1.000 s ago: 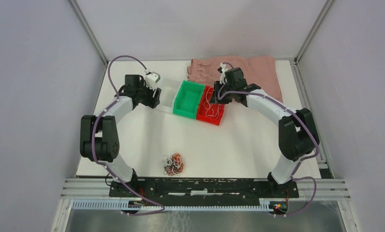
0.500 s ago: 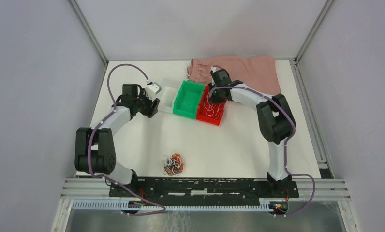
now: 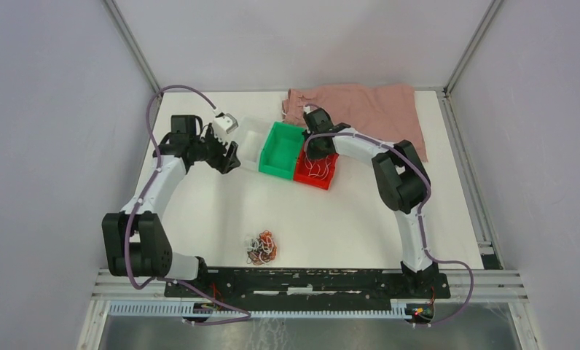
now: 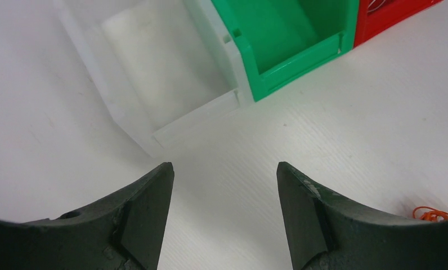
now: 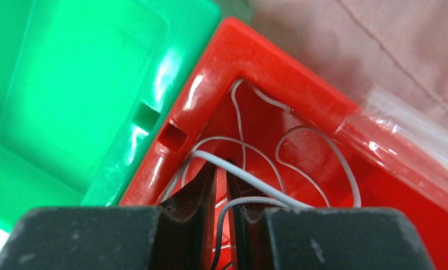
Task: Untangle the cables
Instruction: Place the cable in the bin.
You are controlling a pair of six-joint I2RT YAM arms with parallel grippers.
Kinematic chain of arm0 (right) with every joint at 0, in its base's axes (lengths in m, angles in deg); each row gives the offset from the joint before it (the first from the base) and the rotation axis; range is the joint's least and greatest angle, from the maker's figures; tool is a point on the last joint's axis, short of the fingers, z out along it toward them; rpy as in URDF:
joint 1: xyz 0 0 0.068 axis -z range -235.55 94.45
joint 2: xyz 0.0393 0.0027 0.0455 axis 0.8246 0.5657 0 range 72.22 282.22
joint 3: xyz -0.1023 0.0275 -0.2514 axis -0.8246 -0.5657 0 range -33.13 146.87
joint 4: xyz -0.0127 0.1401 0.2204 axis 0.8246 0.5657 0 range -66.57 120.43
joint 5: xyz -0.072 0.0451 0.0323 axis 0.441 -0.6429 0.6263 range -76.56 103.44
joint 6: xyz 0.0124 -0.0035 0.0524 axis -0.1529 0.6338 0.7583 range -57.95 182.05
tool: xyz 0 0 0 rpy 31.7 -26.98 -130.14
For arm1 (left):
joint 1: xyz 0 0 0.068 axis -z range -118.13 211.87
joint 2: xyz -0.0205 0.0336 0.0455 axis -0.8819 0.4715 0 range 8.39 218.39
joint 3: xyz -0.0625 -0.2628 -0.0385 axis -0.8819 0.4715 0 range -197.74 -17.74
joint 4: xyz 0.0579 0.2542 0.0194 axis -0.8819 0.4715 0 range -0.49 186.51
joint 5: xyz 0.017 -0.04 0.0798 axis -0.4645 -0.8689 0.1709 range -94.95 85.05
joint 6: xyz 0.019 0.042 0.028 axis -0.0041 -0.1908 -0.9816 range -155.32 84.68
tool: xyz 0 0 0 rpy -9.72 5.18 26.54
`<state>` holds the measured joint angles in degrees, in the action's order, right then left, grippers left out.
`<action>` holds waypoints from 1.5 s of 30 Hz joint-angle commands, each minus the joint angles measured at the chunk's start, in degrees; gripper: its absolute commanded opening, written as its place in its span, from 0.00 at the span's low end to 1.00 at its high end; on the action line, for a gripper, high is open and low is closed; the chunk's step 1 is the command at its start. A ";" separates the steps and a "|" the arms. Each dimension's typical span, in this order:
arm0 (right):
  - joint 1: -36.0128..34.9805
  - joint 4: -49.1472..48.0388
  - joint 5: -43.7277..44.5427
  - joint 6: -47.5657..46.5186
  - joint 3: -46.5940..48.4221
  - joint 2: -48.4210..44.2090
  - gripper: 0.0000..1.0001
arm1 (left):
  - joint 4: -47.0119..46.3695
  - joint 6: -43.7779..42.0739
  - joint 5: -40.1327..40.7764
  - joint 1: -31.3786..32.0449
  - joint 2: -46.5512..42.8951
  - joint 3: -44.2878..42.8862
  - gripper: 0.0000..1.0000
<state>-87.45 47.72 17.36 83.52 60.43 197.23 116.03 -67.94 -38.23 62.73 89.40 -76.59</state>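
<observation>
Tangled cables (image 3: 261,248) lie at six o'clock; the right gripper (image 3: 315,152) hangs over the red bin (image 3: 325,176) at twelve o'clock.

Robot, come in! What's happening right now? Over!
Left gripper open, hovering by clear bin. Right gripper pinching white cable inside red bin. Tangle near front edge, untouched. Nothing blocking.

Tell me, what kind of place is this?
Probably a robot lab bench: left arm and right arm bolted to a white table, plain grey walls around, small green bin and red bin holding cables.

left hand (image 4: 224,171) open, right hand (image 5: 220,175) nearly closed
</observation>
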 commanded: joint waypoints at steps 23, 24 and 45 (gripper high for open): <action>2.73 16.36 -15.18 -3.15 9.46 -11.23 0.33 | 9.43 0.70 -8.73 -0.34 -6.24 -11.26 0.76; 3.48 16.17 -16.49 -2.51 9.87 -9.64 0.32 | 9.48 0.63 -8.73 -0.33 -6.22 -11.33 0.76; 4.94 9.29 -10.32 -4.19 7.78 2.05 0.19 | 7.32 1.19 -7.67 -0.33 -7.66 -9.58 0.76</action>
<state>-82.75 59.00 2.83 81.25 68.52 198.61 125.37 -67.85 -44.68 62.69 83.87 -85.51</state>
